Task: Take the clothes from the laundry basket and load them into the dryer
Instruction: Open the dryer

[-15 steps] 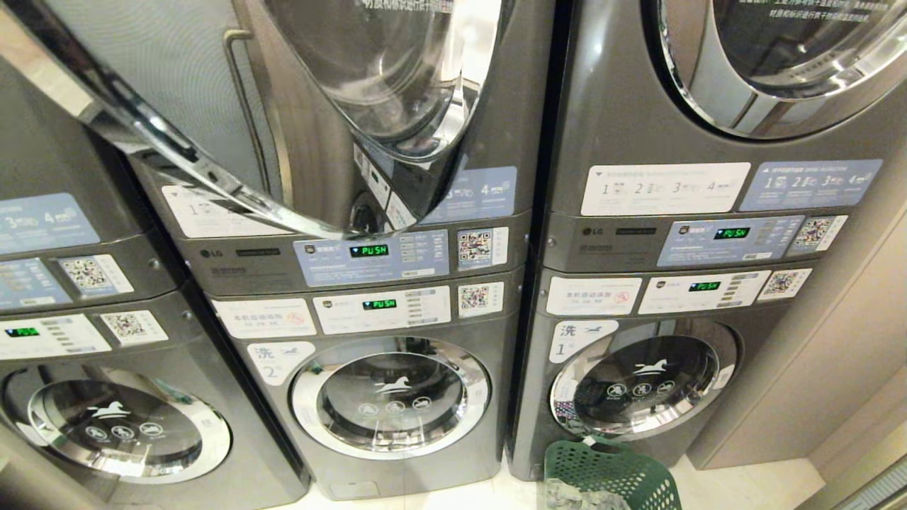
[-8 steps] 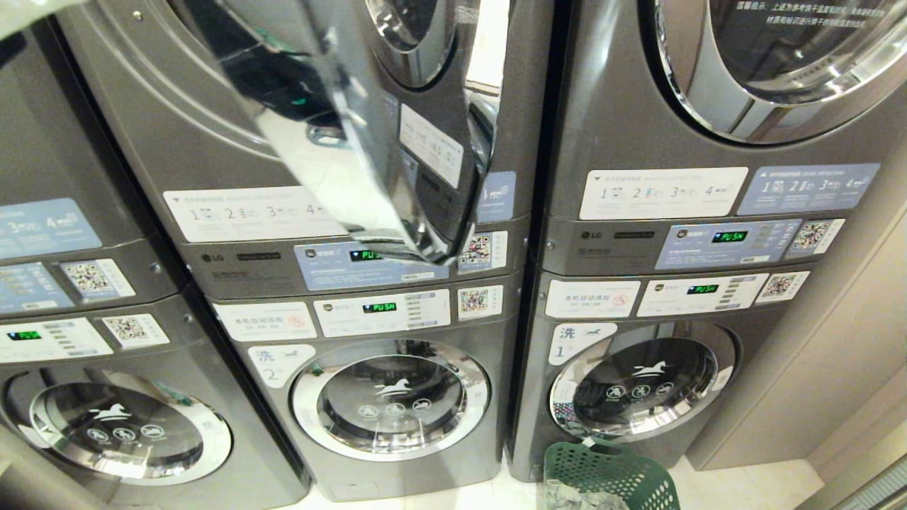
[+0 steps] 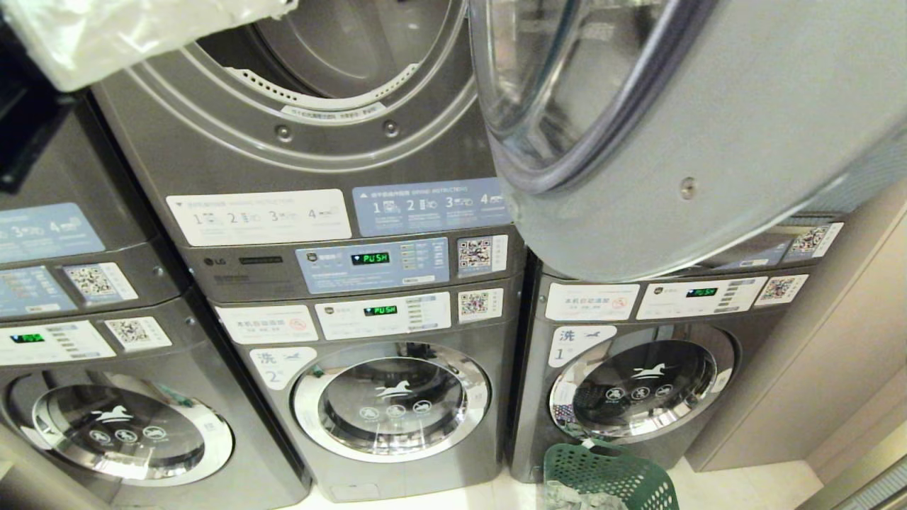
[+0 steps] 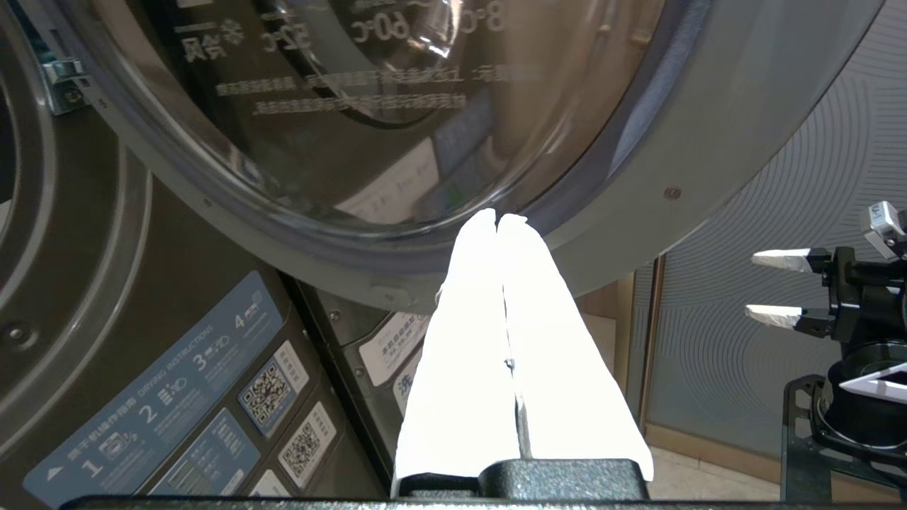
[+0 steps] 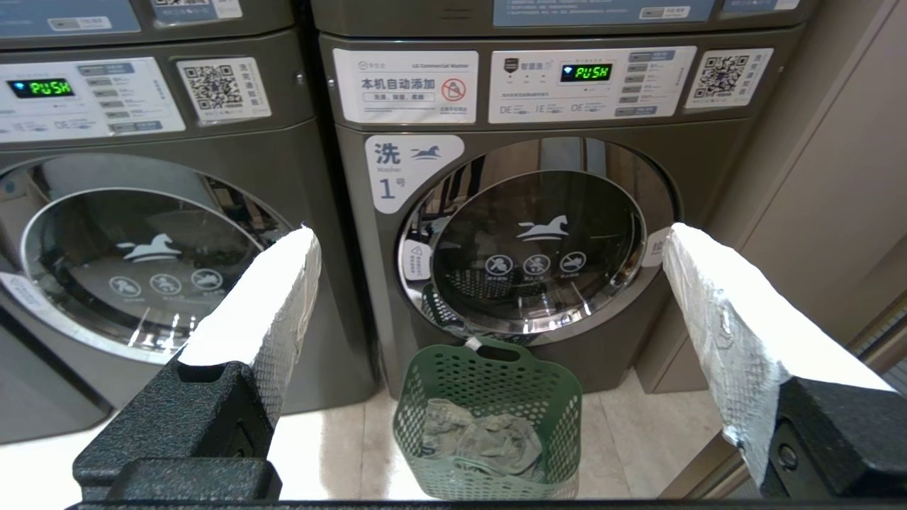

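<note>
Kid: Left wrist view first! What is the left gripper (image 4: 498, 221) doing?

Helper: Its two white fingers (image 4: 468, 340) are pressed flat together with nothing between them. The tips sit right at the lower rim of the dryer door (image 4: 397, 142).

Kid: Did the door move?

Helper: Yes. A second ago it hung in front of the dryer (image 3: 319, 142), partly covering its mouth. Now the door has swung far out to the right side, and the round drum opening (image 3: 333, 57) shows.

Kid: And the right gripper (image 5: 489, 241)?

Helper: Its fingers stand wide apart, holding nothing. It sits low, facing the washer door marked 1 (image 5: 535, 241).

Kid: Where are the clothes (image 5: 482, 443)?

Helper: Bunched up inside the laundry basket (image 5: 489, 386), which stands on the floor (image 5: 333, 453) just in front of that washer.
</note>
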You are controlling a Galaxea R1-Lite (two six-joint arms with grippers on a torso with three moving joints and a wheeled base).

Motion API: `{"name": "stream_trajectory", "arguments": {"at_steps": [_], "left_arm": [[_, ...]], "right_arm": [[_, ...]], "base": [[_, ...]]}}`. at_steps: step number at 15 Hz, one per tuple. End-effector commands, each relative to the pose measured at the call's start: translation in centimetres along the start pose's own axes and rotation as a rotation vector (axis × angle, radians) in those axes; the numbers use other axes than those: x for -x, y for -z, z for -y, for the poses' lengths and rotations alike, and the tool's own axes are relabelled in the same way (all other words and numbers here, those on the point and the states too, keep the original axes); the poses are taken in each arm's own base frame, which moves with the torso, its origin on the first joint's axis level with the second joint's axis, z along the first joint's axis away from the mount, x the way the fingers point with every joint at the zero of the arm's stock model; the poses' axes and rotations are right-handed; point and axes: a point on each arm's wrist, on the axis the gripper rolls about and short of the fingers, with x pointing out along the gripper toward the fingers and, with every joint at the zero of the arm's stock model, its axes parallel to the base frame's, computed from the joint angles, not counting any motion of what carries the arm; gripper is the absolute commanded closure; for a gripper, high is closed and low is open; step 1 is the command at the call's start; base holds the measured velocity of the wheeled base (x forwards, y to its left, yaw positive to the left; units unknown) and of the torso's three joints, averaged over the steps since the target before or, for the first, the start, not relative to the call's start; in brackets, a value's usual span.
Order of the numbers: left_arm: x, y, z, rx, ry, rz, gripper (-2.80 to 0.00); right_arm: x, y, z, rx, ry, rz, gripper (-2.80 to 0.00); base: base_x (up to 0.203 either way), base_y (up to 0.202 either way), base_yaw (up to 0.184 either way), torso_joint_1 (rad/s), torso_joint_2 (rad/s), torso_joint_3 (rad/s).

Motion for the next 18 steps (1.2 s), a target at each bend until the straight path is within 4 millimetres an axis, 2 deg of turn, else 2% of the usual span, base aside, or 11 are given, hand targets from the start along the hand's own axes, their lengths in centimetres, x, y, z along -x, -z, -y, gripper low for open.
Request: {"name": "stream_trajectory", "arguments": {"at_steps": [1,14,18], "left_arm": [[0.0,0.0,0.0,0.001,-0.006,-0.001,0.0],[2.1,0.4,0.6,0.045,-0.103,-0.022,0.0],[5.3,1.9,2.1,0.057,-0.107,-0.061,0.0]], "right_arm": [[0.0,0.0,0.0,-0.001,0.0,0.0,-2.8],[0.0,0.0,0.0,-0.001,0.0,0.0,-2.8],[0.0,0.0,0.0,-0.001,0.0,0.0,-2.8]], "base": [[0.0,0.0,0.0,0.056,-0.13,-0.071],[0.0,0.0,0.0,0.058,-0.12,-0.059],[0.0,0.0,0.0,0.051,-0.11,-0.049]]}}
